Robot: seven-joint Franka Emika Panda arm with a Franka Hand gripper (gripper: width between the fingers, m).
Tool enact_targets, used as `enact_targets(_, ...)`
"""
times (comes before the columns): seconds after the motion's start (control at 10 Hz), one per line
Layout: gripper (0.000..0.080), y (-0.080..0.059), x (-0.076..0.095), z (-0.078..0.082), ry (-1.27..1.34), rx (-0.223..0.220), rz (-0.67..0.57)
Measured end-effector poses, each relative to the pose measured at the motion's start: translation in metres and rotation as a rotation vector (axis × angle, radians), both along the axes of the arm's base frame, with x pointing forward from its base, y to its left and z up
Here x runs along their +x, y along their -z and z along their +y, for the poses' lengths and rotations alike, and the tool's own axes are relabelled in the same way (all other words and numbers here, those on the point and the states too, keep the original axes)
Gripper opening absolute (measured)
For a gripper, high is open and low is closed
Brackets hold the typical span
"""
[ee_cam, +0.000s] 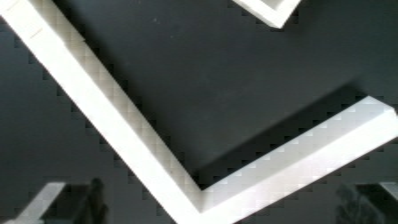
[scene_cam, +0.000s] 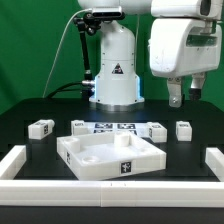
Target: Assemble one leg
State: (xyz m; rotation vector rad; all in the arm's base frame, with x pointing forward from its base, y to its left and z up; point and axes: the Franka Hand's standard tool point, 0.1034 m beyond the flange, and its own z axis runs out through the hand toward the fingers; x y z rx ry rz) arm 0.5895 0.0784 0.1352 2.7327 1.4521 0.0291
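Black tabletop (scene_cam: 185, 150) lay beneath the gripper (scene_cam: 185, 95), fingers (ee_cam: 54, 203) apart and empty, perhaps nearest the leg (scene_cam: 184, 129) at the exterior view's right.

The worktop (scene_cam: 30, 150) is matt black, edged by a white rail (scene_cam: 20, 165). The leg (scene_cam: 41, 127) at the exterior view's left end is white with a black-and-white square tag; the other three look alike. The tray-like part (scene_cam: 95, 168) is plain white, with one such tag on its front. The marker board (scene_cam: 113, 127) is white with black tags. The arm's base (scene_cam: 113, 55) is white with a black triangle and a blue glowing ring. The gripper (scene_cam: 186, 98) has a white body and light grey fingers (ee_cam: 50, 203). The backdrop (scene_cam: 30, 40) is green.
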Motion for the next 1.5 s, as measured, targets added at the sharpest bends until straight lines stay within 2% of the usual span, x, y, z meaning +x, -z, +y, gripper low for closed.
enact_targets(0.6,0.065,0.001,-0.001,0.0,0.001,0.0,0.003)
enact_targets(0.7,0.065,0.008,-0.006,-0.006,-0.05,0.007,-0.017)
enact_targets(1.0,0.065,0.031,-0.033,-0.03,-0.304,-0.003,0.027)
enact_targets(1.5,0.065,0.034,-0.035,-0.031,-0.344,-0.009,0.037)
